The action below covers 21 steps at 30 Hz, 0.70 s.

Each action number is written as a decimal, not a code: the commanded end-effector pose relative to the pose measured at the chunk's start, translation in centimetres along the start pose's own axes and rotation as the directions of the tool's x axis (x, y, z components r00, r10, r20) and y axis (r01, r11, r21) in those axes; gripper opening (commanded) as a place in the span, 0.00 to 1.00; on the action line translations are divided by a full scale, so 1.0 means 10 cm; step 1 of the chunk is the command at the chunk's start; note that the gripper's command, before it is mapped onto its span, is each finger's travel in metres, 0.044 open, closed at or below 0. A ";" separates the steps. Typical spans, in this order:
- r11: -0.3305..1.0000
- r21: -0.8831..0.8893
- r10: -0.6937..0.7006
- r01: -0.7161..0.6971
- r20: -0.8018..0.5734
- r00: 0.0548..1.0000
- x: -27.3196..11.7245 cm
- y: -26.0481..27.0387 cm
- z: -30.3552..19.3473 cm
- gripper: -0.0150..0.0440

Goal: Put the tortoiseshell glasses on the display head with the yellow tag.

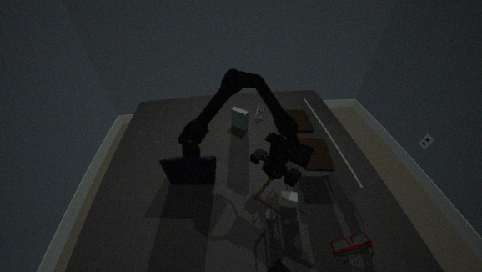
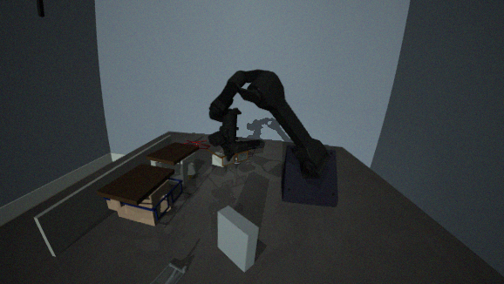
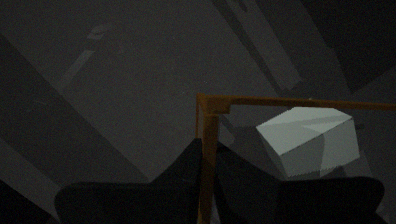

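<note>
The small pale block [image 1: 288, 198] [image 2: 217, 160] [image 3: 310, 142] served as the landmark. The tortoiseshell glasses [image 1: 263, 189] [image 2: 223, 161] [image 3: 215, 105] were just beside it, their front bar running along its edge in the wrist view; whether they touched it, I could not tell. The gripper [image 1: 275, 168] [image 2: 229, 158] [image 3: 203, 144], pointing down near the block, was pinching one temple close to the hinge. So the glasses were on neither head. In the top view, the nearer brown-topped stand [image 1: 318, 154] [image 2: 172, 152] was above and to the right of the block, with the other brown-topped stand [image 1: 301, 121] [image 2: 139, 183] farther beyond; blue-framed glasses [image 2: 156, 212] were at that farther one. I could not make out a yellow tag. Red glasses [image 1: 352, 249] [image 2: 197, 144] lay below and to the right of the block in the top view, apart from it. The tall pale box [image 1: 239, 118] [image 2: 237, 237] stood upright, well apart from the block.
</note>
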<state>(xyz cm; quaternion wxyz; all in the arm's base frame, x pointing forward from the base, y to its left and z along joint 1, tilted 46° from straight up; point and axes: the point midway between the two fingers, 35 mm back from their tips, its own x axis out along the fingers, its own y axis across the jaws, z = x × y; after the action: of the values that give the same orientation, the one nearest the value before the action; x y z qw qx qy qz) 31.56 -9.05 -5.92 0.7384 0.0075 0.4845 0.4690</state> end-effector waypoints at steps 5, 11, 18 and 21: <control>1.000 0.001 0.000 0.000 0.009 1.000 -0.01 0.01 0.06 0.25; 1.000 0.001 0.000 0.000 0.008 1.000 -0.01 0.01 0.03 0.25; 1.000 0.001 0.000 0.000 0.008 1.000 -0.01 0.01 0.02 0.25; 1.000 0.001 0.000 0.000 0.008 1.000 -0.01 0.01 0.02 0.25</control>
<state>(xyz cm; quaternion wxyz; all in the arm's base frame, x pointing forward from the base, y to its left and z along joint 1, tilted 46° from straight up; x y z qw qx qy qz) 31.68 -9.01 -5.72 0.7396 0.0091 0.4839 0.4677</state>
